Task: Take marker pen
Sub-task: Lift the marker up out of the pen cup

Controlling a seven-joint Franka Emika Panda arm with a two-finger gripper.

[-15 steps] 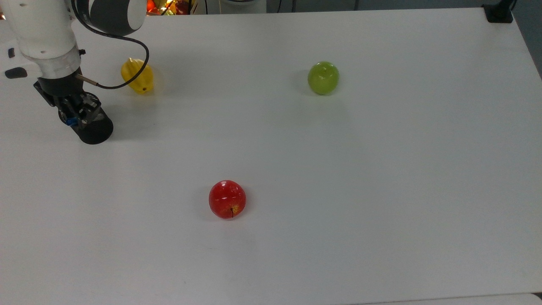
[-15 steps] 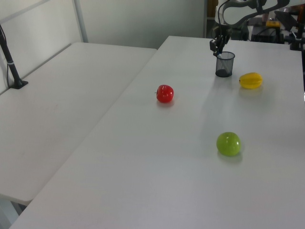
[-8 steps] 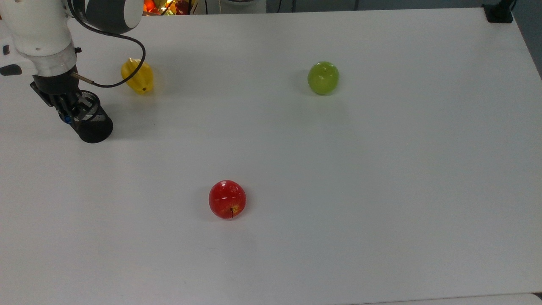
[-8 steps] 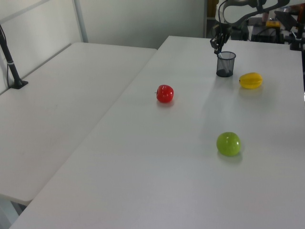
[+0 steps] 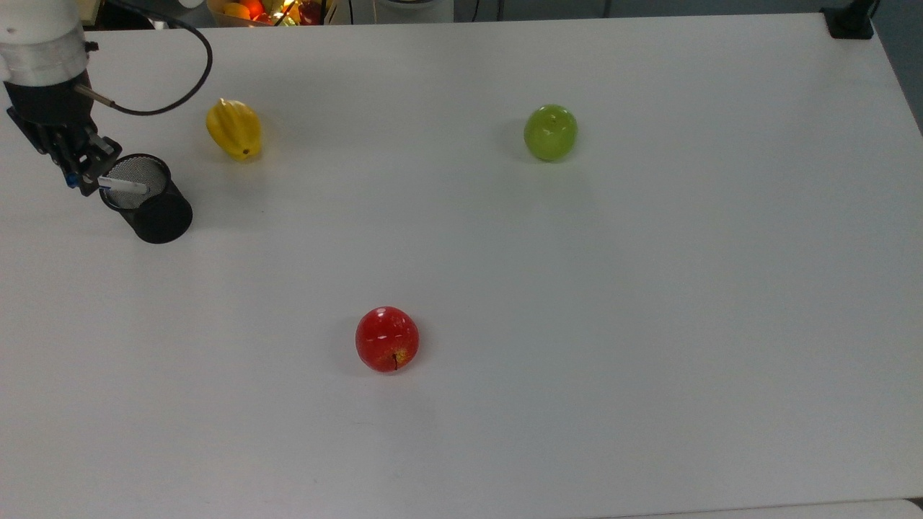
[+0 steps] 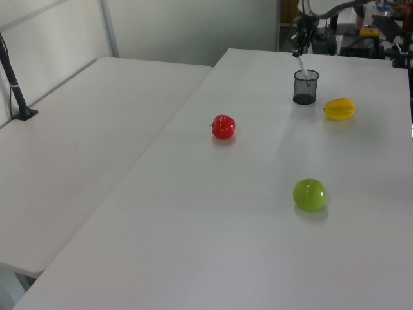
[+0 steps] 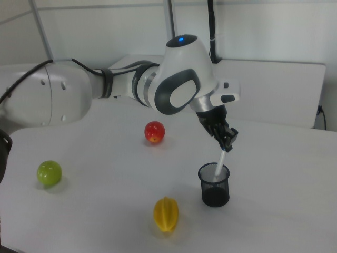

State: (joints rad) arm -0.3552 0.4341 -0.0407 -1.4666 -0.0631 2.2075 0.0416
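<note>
End effector [image 7: 227,141] clamped on the marker pen's [image 7: 221,158] upper end; pen tilted, lower tip inside the black mesh pen cup [image 7: 214,185] on the tabletop [image 5: 577,324] — yellow starfruit [image 5: 234,130] near the cup; red apple [image 5: 387,339] well apart.

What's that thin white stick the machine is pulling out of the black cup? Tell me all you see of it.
It is the marker pen, a slim white barrel that looks like plastic. The gripper is shut on its upper end, where a bit of blue shows. It hangs slightly tilted, its lower end inside the rim of the black mesh cup, partly lifted out.
</note>
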